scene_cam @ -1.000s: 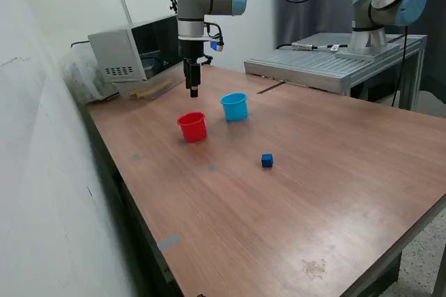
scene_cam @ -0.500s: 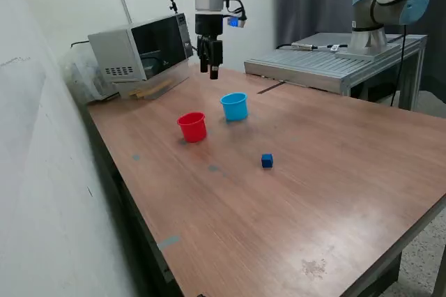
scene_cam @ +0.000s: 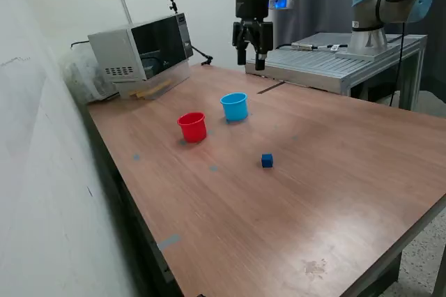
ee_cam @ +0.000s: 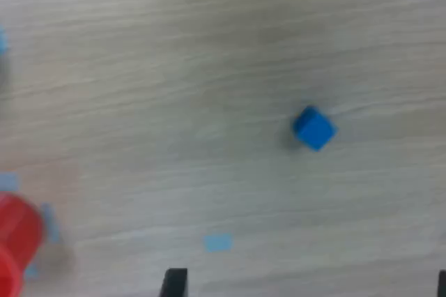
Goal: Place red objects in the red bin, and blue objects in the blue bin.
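One small dark blue cube (scene_cam: 267,161) is seen alone mid-worktop. Red plastic cup (scene_cam: 192,127) and light blue plastic cup (scene_cam: 235,106) stand nearer the far edge. Two-finger gripper (scene_cam: 251,60) hangs above, jaws apparently apart, empty.

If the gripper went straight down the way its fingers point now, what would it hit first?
Probably bare table. The gripper hangs open, pointing down, high behind the blue cup. The wrist view shows mostly bare wood, with the blue cube off to one side. Depth is unclear.

Red cup (scene_cam: 192,127), lt blue cup (scene_cam: 235,106), dk blue cube (scene_cam: 267,161).
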